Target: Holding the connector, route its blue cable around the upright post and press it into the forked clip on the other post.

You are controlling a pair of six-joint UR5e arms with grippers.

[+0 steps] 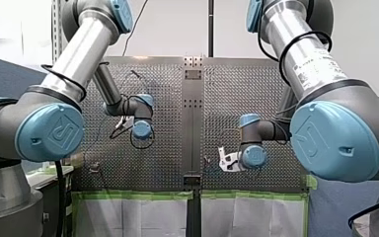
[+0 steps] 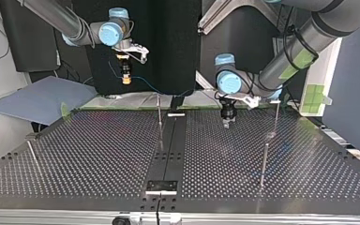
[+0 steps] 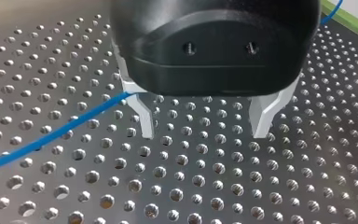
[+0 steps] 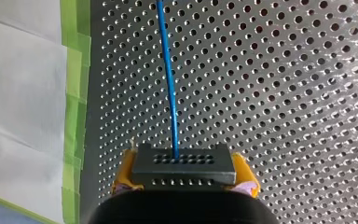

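Connector (image 4: pixel 184 163) gripped tight between the yellow pads (image 4: pixel 123 170) of my right gripper (image 4: pixel 185 173), held off the table (image 4: pixel 284 93).
From the connector the blue cable (image 4: pixel 168 79) runs ahead over the perforated plate. In the top view the right gripper is raised at the far edge, view's left, and the cable droops toward the middle near a thin upright post (image 2: pixel 159 112); around or beside it, can't tell. My left gripper (image 3: pixel 204 133) hangs low over the table, metal fingers (image 3: pixel 144 119) spread with nothing between, cable just beside one finger.
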